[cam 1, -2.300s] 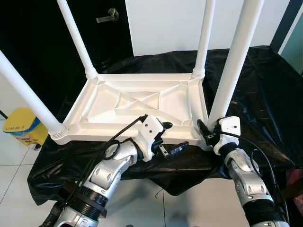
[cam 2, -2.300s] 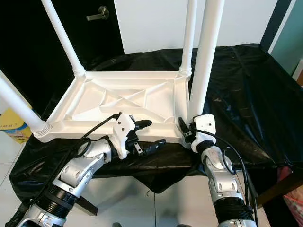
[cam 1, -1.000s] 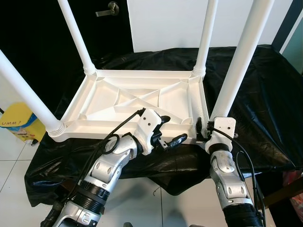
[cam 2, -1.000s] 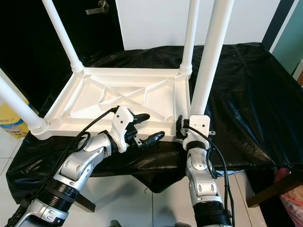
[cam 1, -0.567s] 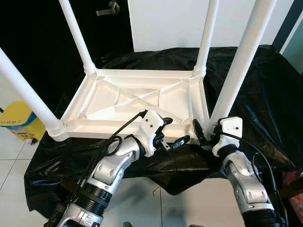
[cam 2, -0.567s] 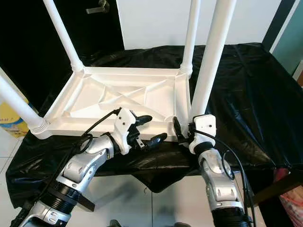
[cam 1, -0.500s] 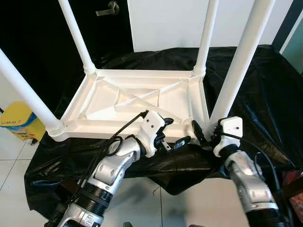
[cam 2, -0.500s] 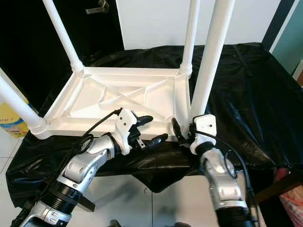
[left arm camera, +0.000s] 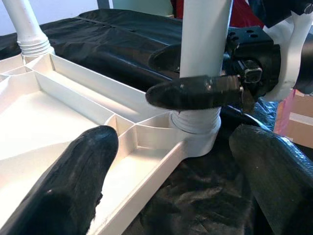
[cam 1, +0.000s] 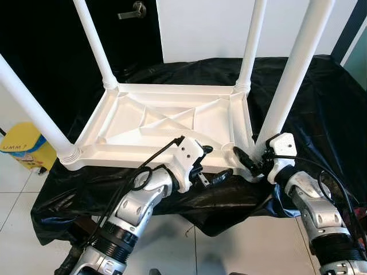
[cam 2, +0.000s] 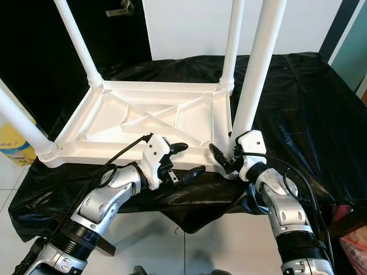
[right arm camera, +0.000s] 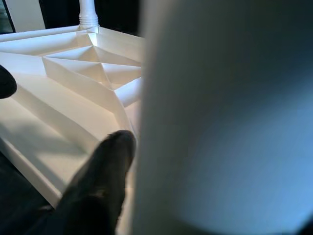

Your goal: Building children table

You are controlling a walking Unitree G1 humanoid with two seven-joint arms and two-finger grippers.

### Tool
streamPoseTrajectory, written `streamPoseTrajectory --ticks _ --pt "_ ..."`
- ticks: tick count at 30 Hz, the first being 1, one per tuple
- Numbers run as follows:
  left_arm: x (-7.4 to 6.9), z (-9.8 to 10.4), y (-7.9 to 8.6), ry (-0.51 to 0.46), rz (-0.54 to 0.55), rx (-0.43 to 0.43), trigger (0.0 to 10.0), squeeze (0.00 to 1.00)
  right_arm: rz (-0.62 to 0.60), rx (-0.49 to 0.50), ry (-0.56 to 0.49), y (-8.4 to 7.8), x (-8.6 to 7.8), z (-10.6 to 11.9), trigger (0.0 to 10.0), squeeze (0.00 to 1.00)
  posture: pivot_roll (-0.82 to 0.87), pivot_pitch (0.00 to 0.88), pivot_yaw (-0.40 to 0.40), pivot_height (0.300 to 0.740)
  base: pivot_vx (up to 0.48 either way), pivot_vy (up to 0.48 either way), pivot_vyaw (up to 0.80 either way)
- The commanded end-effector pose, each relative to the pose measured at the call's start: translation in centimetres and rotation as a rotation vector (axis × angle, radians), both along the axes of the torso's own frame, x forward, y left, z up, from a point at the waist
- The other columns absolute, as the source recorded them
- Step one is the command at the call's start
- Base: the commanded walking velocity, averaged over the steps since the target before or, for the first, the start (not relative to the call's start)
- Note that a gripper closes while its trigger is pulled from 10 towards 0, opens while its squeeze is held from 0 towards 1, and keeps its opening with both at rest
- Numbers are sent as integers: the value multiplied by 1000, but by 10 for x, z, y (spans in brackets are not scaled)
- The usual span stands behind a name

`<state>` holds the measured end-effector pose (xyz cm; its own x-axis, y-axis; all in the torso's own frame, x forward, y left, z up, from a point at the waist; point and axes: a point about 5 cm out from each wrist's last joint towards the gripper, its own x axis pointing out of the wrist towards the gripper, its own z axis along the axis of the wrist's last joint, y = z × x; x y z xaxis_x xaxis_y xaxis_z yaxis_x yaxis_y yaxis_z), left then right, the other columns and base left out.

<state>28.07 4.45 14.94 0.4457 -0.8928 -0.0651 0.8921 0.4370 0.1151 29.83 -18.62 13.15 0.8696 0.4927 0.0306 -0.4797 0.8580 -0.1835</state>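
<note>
Right hand [cam 1: 250, 162] shifted right, clamps table leg [cam 1: 287, 91] | left hand [cam 1: 209, 165] wide, unchanged

You are looking down at the white children's table [cam 1: 166, 123] lying upside down on the black-draped surface [cam 1: 321, 103], its four legs standing up. Your right gripper [cam 1: 252, 160] is closing around the base of the near right leg [cam 1: 289, 74], with one of its fingers [cam 1: 243, 158] showing in front of the socket. Your left gripper [cam 1: 209, 166] is hovering with fingers spread over the table's near edge, just left of that corner. A yellow bin [cam 1: 26, 150] is sitting on the floor.
</note>
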Motion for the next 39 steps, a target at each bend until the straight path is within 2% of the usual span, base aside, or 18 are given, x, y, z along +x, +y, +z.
streamPoseTrajectory --ticks 1,6,7,11,15,19,23,28,30,31,32,33,36,38,39 --pt "-2 2 0 -10 -16 6 10000 0 39 -1 25 3 -2 -6 0 0 -127 7 17 740 0 0 0" --pt "-3 1 2 -8 -13 11 10000 0 48 -4 36 1 -4 -9 0 0 -130 9 19 740 0 0 0" --pt "-3 1 2 -7 -13 13 10000 0 39 -4 37 0 -4 -10 10000 0 -132 12 22 740 0 0 0" --pt "-3 0 2 -6 -13 14 10000 0 24 -1 38 -2 -4 -11 10000 0 -132 12 22 740 0 0 0" --pt "-4 0 1 -2 -18 15 10000 0 -81 16 33 0 -7 -12 10000 0 -138 19 26 740 0 0 0" --pt "-4 -1 1 -1 -18 15 10000 0 -95 11 34 1 -8 -13 10000 0 -139 17 27 740 0 0 0" --pt "-4 -1 1 1 -18 13 10000 0 -209 39 25 6 -9 -15 10000 0 -145 19 28 740 0 0 0" --pt "-5 -1 1 3 -19 11 10000 0 -262 51 29 10 -9 -17 10000 0 -147 19 29 740 0 0 0" --pt "-5 -2 1 4 -22 12 10000 0 -380 72 40 16 -11 -21 10000 0 -149 8 23 740 0 0 0" --pt "-5 -2 1 4 -22 12 10000 0 -380 72 40 16 -11 -21 10000 0 -149 8 23 740 0 0 0" --pt "-5 -2 1 3 -22 13 10000 0 -436 86 42 19 -11 -23 10000 0 -149 8 23 740 0 0 0" --pt "-5 -2 1 3 -22 13 10000 0 -436 86 42 19 -11 -23 10000 0 -149 8 23 740 0 0 0" --pt "-3 -1 1 -1 -16 12 10000 0 -533 101 47 24 -16 -26 10000 0 -145 7 20 740 0 0 0" --pt "-3 -1 1 -1 -16 12 10000 0 -533 101 47 24 -16 -26 10000 0 -145 7 20 740 0 0 0" --pt "-4 0 3 -3 -9 10 10000 0 -612 111 52 31 -21 -29 10000 0 -132 4 12 740 0 0 0"
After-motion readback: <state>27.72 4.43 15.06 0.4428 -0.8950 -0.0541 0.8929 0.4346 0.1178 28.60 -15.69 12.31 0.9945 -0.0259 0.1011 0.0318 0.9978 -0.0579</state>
